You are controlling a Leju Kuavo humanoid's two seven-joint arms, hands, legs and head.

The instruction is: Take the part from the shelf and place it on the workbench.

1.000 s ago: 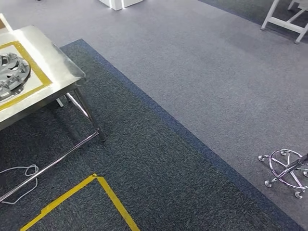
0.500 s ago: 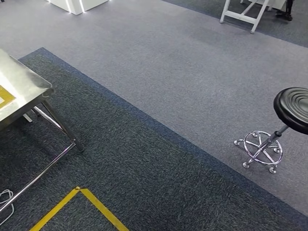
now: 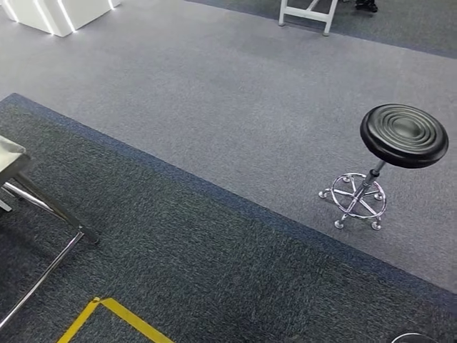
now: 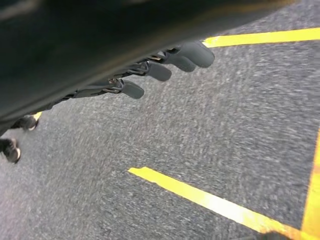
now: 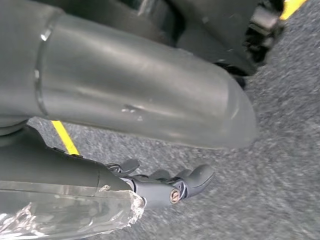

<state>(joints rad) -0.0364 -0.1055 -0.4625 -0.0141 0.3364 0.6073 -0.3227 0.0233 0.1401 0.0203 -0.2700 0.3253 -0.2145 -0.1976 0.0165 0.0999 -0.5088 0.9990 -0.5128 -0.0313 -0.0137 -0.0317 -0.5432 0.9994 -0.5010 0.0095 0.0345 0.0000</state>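
Part barely seen in these frames, its exact location, heft and grip point undeterminable; left robot hand [image 4: 151, 70] and right robot hand [image 5: 166, 187] are held empty, fingers extended, above carpet [image 3: 226, 250] beside table [image 3: 11, 158].

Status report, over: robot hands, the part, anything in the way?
Left robot hand and right robot hand hang empty. Stool ahead right.
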